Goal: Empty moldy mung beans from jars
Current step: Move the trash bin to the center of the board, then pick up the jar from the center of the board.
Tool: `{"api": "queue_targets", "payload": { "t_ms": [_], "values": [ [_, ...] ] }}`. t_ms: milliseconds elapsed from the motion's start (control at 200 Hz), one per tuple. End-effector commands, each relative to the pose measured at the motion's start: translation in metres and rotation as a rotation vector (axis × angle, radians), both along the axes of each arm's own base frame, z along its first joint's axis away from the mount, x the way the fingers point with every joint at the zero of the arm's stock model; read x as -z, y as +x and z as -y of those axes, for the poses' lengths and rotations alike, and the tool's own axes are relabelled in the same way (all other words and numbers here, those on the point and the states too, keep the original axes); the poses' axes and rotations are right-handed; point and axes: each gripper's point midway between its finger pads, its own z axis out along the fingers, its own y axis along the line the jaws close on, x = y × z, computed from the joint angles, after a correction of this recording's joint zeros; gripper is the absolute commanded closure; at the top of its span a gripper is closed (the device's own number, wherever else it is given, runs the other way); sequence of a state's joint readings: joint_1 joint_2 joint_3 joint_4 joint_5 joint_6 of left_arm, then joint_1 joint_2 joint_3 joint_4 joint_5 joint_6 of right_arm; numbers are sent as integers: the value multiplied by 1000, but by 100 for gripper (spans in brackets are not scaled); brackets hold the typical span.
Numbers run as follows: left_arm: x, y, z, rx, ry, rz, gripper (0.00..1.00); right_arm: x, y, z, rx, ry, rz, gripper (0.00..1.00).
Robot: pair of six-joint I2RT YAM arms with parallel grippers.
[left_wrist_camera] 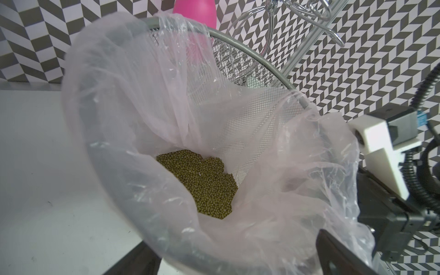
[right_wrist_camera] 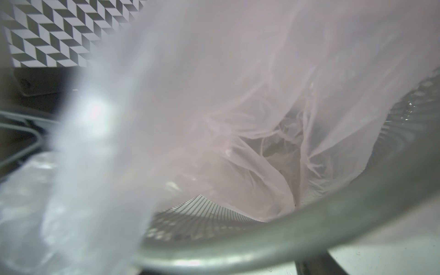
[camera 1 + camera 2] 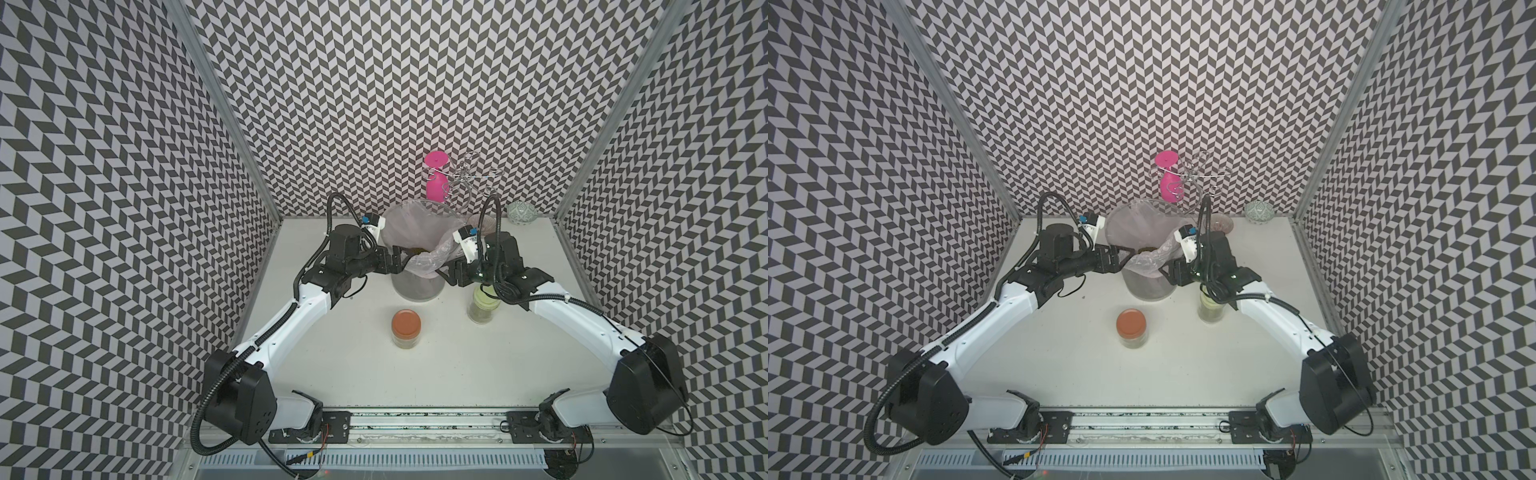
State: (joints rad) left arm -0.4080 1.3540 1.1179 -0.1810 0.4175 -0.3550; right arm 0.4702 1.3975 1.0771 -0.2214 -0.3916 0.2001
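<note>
On the white table [image 3: 353, 374], the biggest thing is the grey mesh bin [image 3: 415, 291], upright at the back centre with a clear plastic liner [image 1: 142, 95] draped loosely over its rim. Both arms reach in to that rim from opposite sides. The left gripper [image 3: 402, 258] sits at the rim with its jaws spread wide, the rim and liner edge between them and neither finger [image 1: 145, 262] seen pressing on them. The right gripper [image 3: 445, 274] is at the bunched liner edge on the opposite side; blurred plastic fills its wrist view, so I cannot tell how its jaws stand. Behind the bin stand a pink bottle [image 3: 436, 183] and a wire stand [image 3: 469, 174]. Nearer the front, well apart from each other, two glass jars stand upright with lids on: the orange-lidded jar [image 3: 406, 328] alone in the open, and the green-lidded jar [image 3: 482, 309] partly under the right wrist. A small patterned bowl [image 3: 521, 213] sits in the back corner. The mung beans [image 1: 202, 185] lie in a heap at the bottom of the liner.
</note>
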Motion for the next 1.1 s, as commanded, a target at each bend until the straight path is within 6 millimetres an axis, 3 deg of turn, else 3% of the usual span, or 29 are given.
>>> {"api": "queue_targets", "payload": {
  "t_ms": [0,180,305,441,671,826,1096],
  "values": [
    [-35,-10,-10,-28,23,86,0,-25,-16,12,15,-12,72,27],
    [-52,-35,-34,-94,69,128,0,-28,-64,11,-29,-22,53,23],
    [-41,-60,-40,-106,120,115,0,-17,-102,-3,-87,-17,34,23],
    [-14,-89,-32,-75,171,71,0,4,-145,-26,-215,35,23,22],
    [56,-134,0,37,225,-17,0,53,-189,-54,-372,26,62,18],
    [91,-142,9,49,244,-37,0,76,-198,-54,-400,38,114,17],
    [125,-138,24,52,300,-36,1,84,-195,-47,-383,61,222,14]
  ]
}}
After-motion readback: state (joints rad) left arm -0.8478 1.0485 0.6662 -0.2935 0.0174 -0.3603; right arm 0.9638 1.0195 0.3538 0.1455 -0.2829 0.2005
